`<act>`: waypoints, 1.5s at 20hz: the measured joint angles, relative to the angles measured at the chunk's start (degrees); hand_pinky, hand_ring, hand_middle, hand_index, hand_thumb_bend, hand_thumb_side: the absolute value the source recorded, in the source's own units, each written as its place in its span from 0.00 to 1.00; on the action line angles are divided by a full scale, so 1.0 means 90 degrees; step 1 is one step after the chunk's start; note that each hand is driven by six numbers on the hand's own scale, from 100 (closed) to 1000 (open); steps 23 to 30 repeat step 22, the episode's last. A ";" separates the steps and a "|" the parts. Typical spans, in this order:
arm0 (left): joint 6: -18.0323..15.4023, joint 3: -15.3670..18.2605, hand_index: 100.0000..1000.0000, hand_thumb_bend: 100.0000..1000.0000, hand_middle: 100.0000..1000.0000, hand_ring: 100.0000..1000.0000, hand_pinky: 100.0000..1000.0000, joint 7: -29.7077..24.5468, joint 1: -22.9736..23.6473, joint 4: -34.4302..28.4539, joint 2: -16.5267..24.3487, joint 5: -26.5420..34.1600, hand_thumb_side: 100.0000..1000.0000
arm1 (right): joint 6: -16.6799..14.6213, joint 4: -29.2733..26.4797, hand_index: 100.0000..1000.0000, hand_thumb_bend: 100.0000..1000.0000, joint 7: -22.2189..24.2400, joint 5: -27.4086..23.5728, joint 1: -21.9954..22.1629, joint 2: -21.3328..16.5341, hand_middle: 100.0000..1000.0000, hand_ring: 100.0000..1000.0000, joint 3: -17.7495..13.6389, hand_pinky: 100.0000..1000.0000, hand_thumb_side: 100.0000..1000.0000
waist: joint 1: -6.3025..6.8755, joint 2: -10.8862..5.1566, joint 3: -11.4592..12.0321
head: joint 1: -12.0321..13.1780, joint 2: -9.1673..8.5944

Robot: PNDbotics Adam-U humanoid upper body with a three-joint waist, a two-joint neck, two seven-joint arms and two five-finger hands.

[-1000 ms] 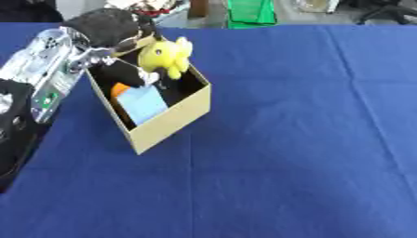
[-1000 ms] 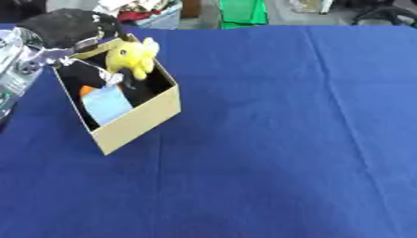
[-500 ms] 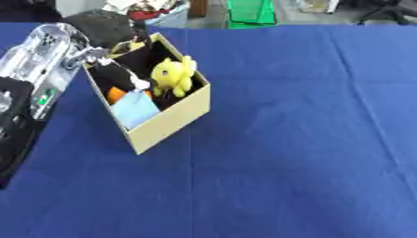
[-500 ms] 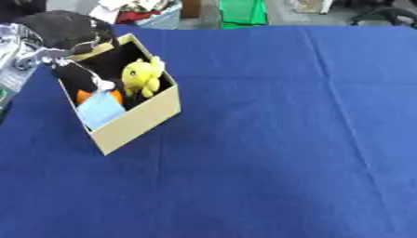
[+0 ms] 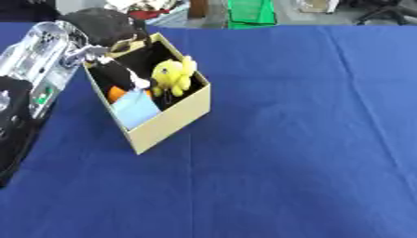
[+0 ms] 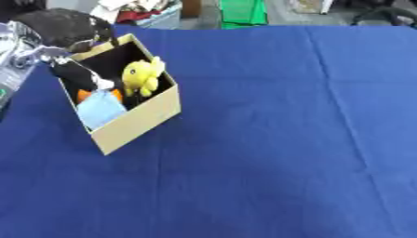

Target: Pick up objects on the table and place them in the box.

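From the left eye view, the tan box (image 5: pixel 167 122) sits on the blue desk (image 5: pixel 309 139), holding a yellow plush toy (image 5: pixel 172 76), something orange (image 5: pixel 117 94) and a pale blue item (image 5: pixel 136 109). The left robot hand (image 5: pixel 104 29) hangs over the box's far corner; I cannot tell how far its fingers are open.

From the right eye view, the plush leans against the box's right wall, apart from the hand, which seems to hold nothing.

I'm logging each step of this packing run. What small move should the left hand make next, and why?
Probably lift the left hand up and away from the box. The yellow toy lies inside, next to an orange thing and a light blue one, and the blue cloth around the box shows nothing left to pick.
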 measured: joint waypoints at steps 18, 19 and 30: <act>0.0752 0.1211 0.85 0.26 0.73 0.72 0.55 0.0747 0.0115 -0.1240 0.0061 0.0728 1.00 | -0.0023 -0.0003 0.90 0.00 -0.0120 0.0001 0.0177 0.0058 0.78 0.85 -0.0113 0.84 0.77 | -0.0101 -0.0268 0.0287 | -0.0226 0.0208; 0.0856 0.1384 0.85 0.26 0.73 0.72 0.55 0.0850 0.0188 -0.1407 0.0076 0.0834 1.00 | -0.0023 -0.0003 0.90 0.00 -0.0120 0.0001 0.0169 0.0058 0.78 0.85 -0.0112 0.84 0.77 | -0.0100 -0.0267 0.0273 | -0.0223 0.0211; 0.1175 0.1889 0.85 0.26 0.73 0.72 0.55 0.1169 0.0385 -0.1930 0.0161 0.1150 1.00 | -0.0021 -0.0003 0.90 0.00 -0.0116 0.0001 0.0142 0.0058 0.78 0.85 -0.0110 0.84 0.77 | -0.0052 -0.0241 0.0213 | -0.0202 0.0211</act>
